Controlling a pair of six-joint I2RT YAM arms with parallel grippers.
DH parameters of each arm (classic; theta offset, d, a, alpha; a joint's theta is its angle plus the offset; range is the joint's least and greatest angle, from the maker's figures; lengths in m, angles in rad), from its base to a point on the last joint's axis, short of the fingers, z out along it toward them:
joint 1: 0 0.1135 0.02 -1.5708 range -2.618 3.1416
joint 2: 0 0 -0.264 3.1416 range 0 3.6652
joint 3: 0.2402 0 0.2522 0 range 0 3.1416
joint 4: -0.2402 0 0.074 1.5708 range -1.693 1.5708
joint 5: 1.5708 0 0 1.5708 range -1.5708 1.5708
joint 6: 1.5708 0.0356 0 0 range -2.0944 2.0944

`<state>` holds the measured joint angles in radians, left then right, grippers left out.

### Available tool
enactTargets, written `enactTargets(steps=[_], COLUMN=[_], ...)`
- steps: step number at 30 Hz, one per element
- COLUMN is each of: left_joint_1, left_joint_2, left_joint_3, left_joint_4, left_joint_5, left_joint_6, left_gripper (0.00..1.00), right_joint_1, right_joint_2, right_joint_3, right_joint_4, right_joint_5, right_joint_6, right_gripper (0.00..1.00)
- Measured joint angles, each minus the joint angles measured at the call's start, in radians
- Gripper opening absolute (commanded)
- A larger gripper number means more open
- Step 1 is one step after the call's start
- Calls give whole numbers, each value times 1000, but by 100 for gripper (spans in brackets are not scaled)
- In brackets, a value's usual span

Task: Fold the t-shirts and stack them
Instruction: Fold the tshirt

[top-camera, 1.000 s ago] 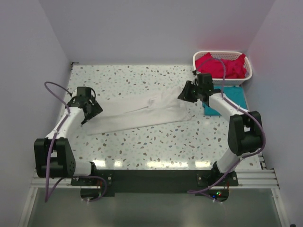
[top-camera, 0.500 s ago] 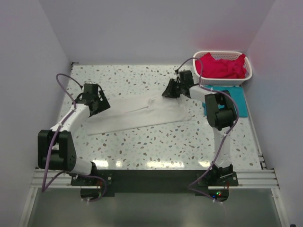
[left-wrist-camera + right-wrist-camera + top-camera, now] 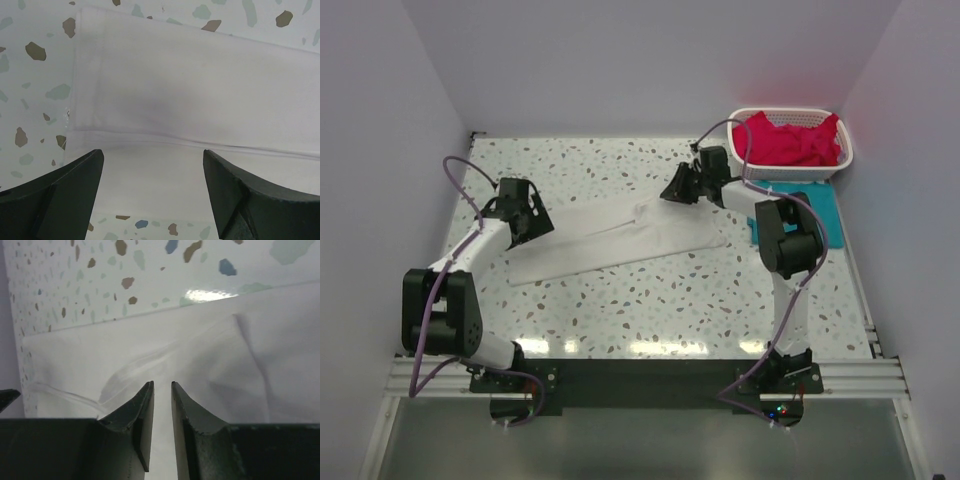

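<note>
the white t-shirt lies in a long flat strip across the table, limp and light, so i'd pinch its hemmed corners, my left gripper gaping over one end, my right gripper nearly closed, pinching cloth or not i cannot tell.

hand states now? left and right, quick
Left hand: open, above the white soft fabric t-shirt, holding nothing.
Right hand: nearly closed, thin gap; grip on it cannot be told.
</note>
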<state>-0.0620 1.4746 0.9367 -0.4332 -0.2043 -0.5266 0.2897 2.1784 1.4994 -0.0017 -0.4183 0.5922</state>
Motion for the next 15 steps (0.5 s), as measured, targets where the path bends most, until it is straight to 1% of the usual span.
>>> enactTargets(steps=[1, 2, 7, 12, 15], left_joint_1=[0, 0, 0, 0, 0], left_joint_2=[0, 0, -1, -1, -1], left_joint_3=[0, 0, 0, 0, 0], left_joint_4=[-1, 0, -1, -1, -1], left_joint_5=[0, -1, -9, -13, -16], left_joint_6=[0, 0, 0, 0, 0], left_gripper=[86, 86, 86, 86, 86], right_joint_1=[11, 26, 96, 136, 141], right_joint_2=[-13, -25, -43, 0, 33], right_joint_3=[-17, -35, -111, -125, -123], right_joint_4=[19, 46, 158, 216, 218], right_joint_5=[-8, -16, -31, -44, -41], right_joint_6=[14, 29, 108, 156, 159], right_gripper=[17, 15, 8, 7, 7])
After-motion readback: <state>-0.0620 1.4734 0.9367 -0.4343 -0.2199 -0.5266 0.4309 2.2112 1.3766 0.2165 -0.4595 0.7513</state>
